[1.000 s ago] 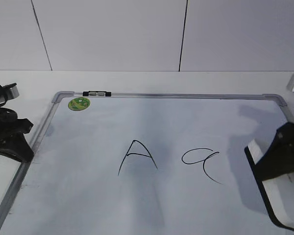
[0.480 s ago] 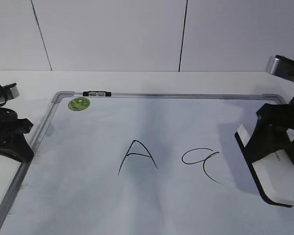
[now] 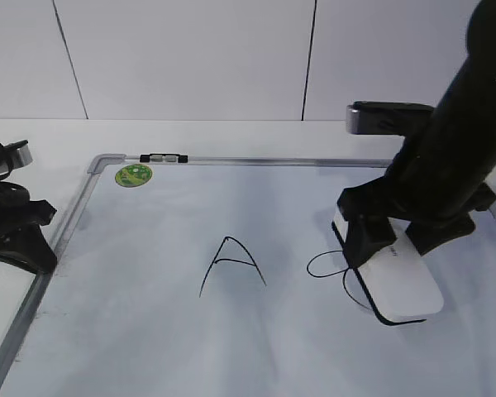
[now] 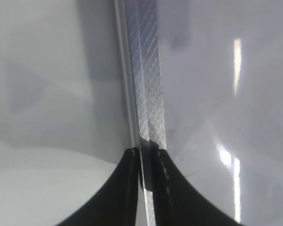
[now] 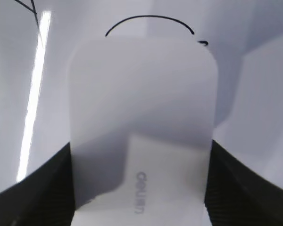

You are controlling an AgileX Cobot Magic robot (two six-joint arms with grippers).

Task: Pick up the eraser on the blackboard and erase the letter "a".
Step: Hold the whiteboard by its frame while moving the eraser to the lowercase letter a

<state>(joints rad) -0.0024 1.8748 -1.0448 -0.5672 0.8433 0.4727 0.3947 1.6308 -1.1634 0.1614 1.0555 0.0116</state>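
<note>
Eraser [image 3: 405, 281] over letter "a" [image 3: 324, 266]

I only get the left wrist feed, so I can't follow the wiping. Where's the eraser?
Observer: The right gripper holds the eraser in the air above the board, over the right part of the "a".
Operator: Any of the "a" showing?
Observer: Yes, its loop's left arc shows beside the eraser.
Operator: And the "A"?
Observer: The "A" is whole, apart from the eraser.
</note>
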